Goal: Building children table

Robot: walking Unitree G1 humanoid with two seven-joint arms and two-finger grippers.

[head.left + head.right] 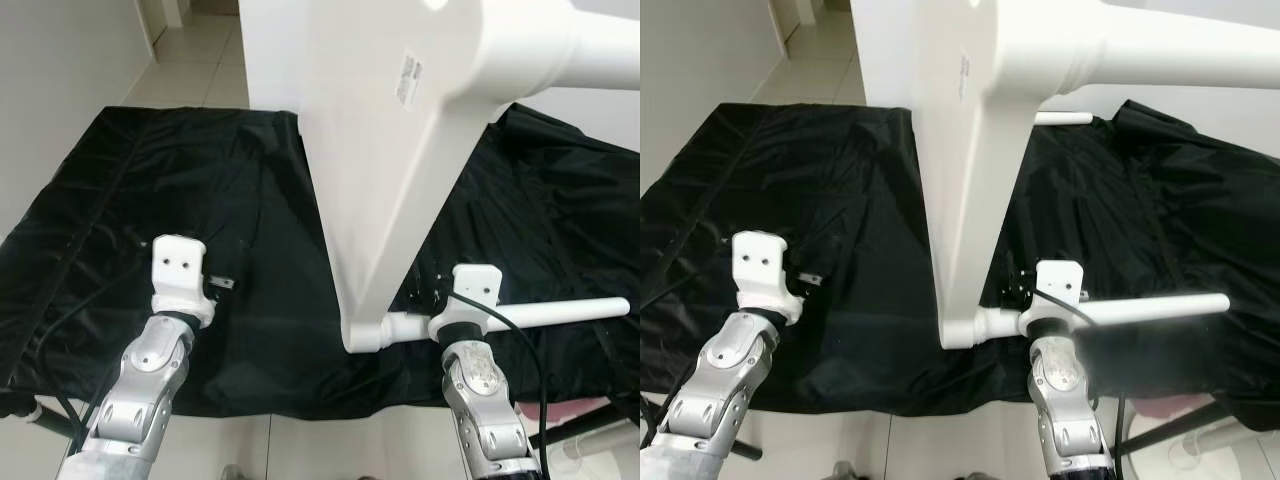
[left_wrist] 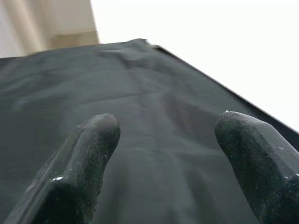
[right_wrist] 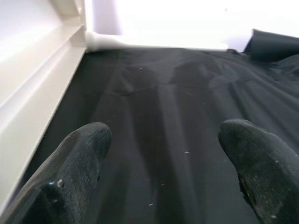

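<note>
A white children's table top stands on its edge on a black cloth. Its white legs point toward my right, one low and one high. My left gripper hovers open over bare cloth, left of the table top, its wrist block near the cloth's front. My right gripper is open too, low over the cloth just beside the table top's underside; its wrist sits by the low leg. Nothing is between either pair of fingers.
The cloth covers a wide work table above a pale tiled floor, with its front edge close to my arms. A white wall runs along the left. A pink object and black rods lie at the lower right.
</note>
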